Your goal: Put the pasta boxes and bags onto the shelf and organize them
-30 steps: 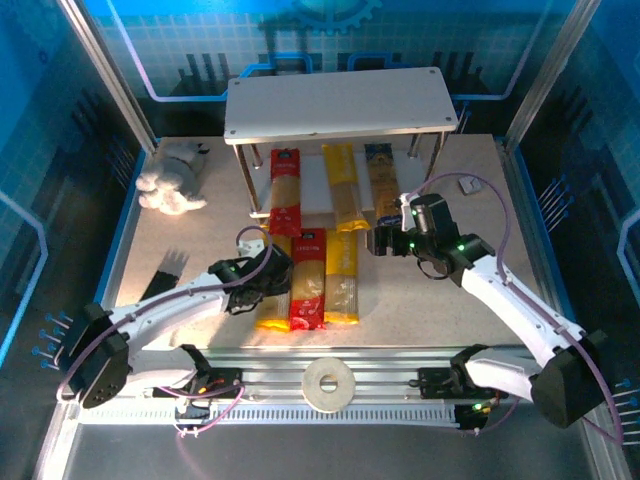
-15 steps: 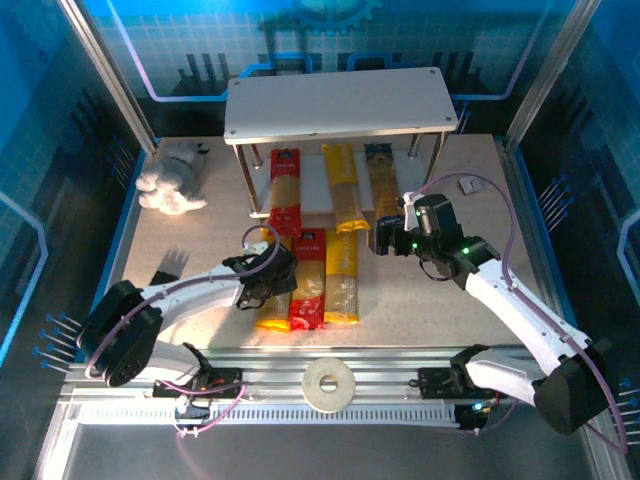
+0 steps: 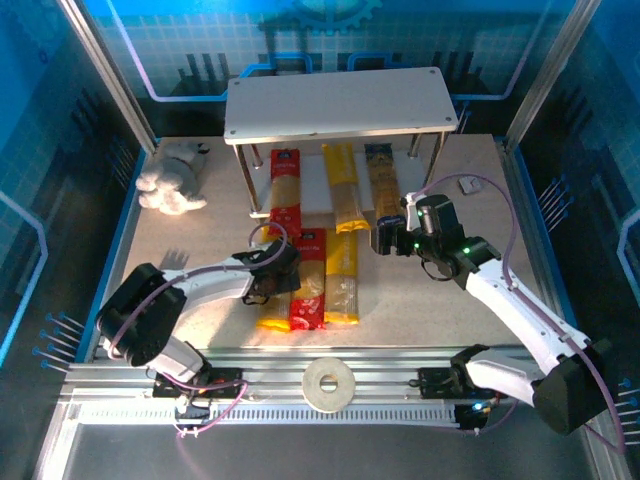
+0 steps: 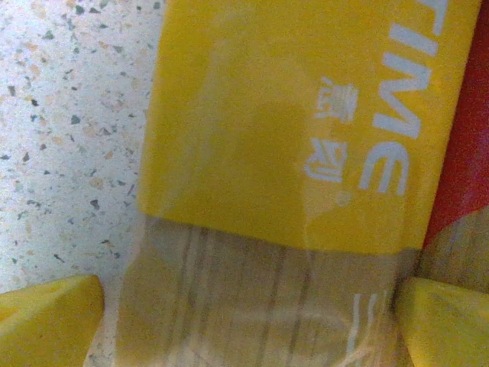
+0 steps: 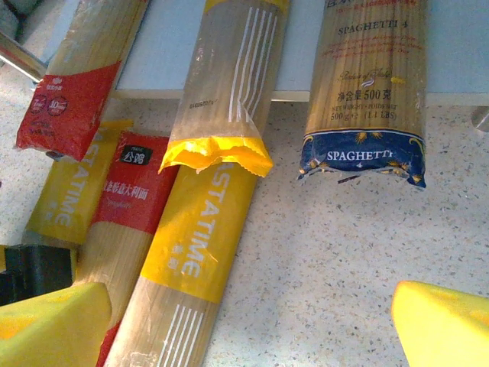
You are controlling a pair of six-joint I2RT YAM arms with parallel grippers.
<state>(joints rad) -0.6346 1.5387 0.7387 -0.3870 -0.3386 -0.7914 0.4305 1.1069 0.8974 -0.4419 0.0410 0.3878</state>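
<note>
One speckled worktop (image 3: 440, 300) carried everything, with the shelf (image 3: 335, 100) at its far side. Three packs lay lengthwise on the lower board, their near ends overhanging: a red pack (image 3: 285, 190), a yellow pack (image 3: 342, 190) and a blue-ended pack (image 3: 381, 185). Three more lay side by side on the worktop in front: the leftmost yellow pack (image 3: 272, 318), a second red pack (image 3: 307, 285) touching it, and another yellow pack (image 3: 342, 285).

The left gripper (image 3: 272, 280) was low over the leftmost yellow pack. Its fingers (image 4: 50, 317) were apart and straddled the pack's width, clamped on nothing. The right gripper (image 3: 385, 238) hovered just short of the blue-ended pack's near end, its fingers (image 5: 443, 321) wide apart and empty.

The step in hand looked like the left grasp. One finger sat right at the seam with the second red pack, so it probably needed to drop cleanly into that seam to avoid pinching both. A gentle squeeze would likely spare the brittle strands, and a level lift would limit drooping ends before the pack slid lengthwise onto the shelf
</note>
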